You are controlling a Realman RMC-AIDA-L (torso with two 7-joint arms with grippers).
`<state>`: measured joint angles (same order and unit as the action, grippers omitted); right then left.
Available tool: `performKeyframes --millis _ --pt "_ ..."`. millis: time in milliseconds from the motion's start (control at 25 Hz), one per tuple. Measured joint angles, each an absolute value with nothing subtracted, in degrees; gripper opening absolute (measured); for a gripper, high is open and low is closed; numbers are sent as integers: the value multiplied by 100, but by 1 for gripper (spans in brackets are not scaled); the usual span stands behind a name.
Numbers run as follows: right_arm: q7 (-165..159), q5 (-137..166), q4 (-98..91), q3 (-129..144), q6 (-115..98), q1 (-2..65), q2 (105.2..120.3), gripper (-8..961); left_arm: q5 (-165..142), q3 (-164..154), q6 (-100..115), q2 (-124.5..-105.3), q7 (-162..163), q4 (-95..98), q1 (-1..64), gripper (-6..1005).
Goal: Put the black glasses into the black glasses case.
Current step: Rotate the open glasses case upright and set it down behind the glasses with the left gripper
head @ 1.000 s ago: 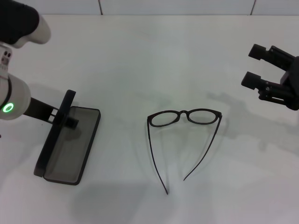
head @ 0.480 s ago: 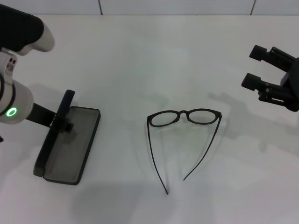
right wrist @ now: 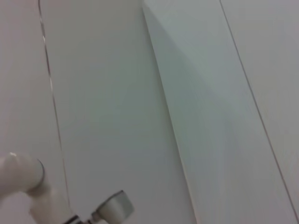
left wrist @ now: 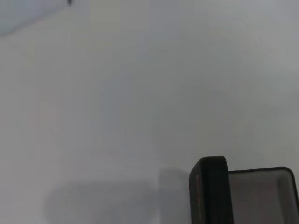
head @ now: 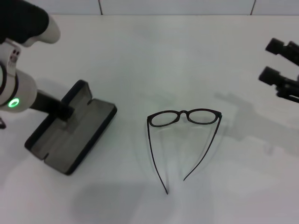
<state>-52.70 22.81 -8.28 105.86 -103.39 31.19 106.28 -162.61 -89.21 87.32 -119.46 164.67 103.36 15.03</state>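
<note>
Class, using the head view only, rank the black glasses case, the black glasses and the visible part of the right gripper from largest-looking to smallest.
1. black glasses case
2. black glasses, a close second counting the spread temples
3. right gripper, partly out of frame

In the head view, the right claw [head: 276, 60] was cut off by the picture's edge; only two black finger ends showed. The left claw [head: 63, 111] reached into the black glasses case [head: 70, 133], its fingertips against the dark lid, and was closing. In the left wrist view, the case [left wrist: 243, 196] was cut off at the picture's corner.
</note>
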Motion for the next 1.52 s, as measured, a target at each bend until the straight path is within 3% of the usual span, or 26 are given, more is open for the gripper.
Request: performKeyframes --millis 120,560,960,1520 --pt "-5193 2286 -818 10546 -10803 3069 10574 871 -16259 -8920 8555 -11946 16045 10429 1622 206" --pt "-5731 3540 -833 10595 -12238 3216 10400 869 -16230 -9722 6174 -11978 12259 9747 2202 207" --pt "-6179 4301 -976 10546 -12266 3259 10520 869 -15314 -10215 4969 -11985 11599 7590 3333 206" --pt "-6153 4306 -921 10089 -12090 3199 10503 866 -15342 -10611 4749 -12026 11756 7383 3357 141"
